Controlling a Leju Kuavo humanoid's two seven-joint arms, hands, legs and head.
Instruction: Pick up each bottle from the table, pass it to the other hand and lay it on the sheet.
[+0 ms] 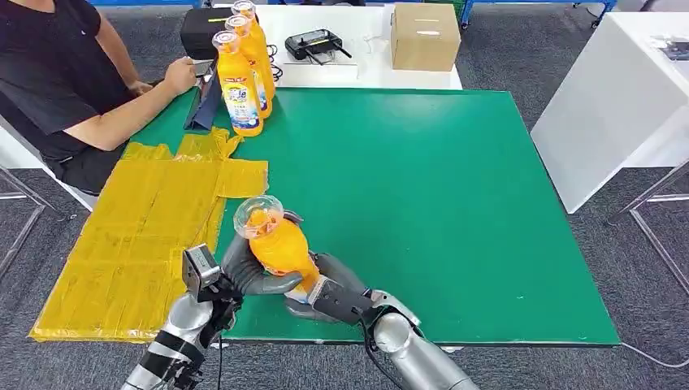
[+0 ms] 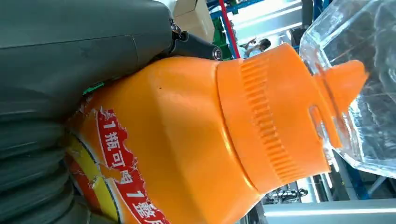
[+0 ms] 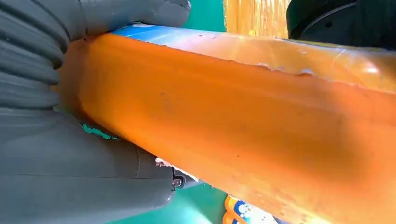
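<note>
1. While a person (image 1: 73,81) sits at the far left corner of the green desk (image 1: 422,203), three orange bottles (image 1: 244,73) stand upright in a row just beside that person's hand, near a dark folder (image 1: 203,106).
2. Behind the green top, a white desk carries a cardboard box (image 1: 425,36) and a black controller (image 1: 318,42).
3. Spread over the left edge of the green top lies the yellow sheet (image 1: 146,236), its near part reaching the near edge.
4. Over the near edge, just right of the sheet, an orange bottle (image 1: 280,244) with a clear cap tilts away from the robot.
5. Left robot hand (image 1: 244,272) wraps its upper body; right robot hand (image 1: 333,284) clasps its base, so both grip it.
</note>
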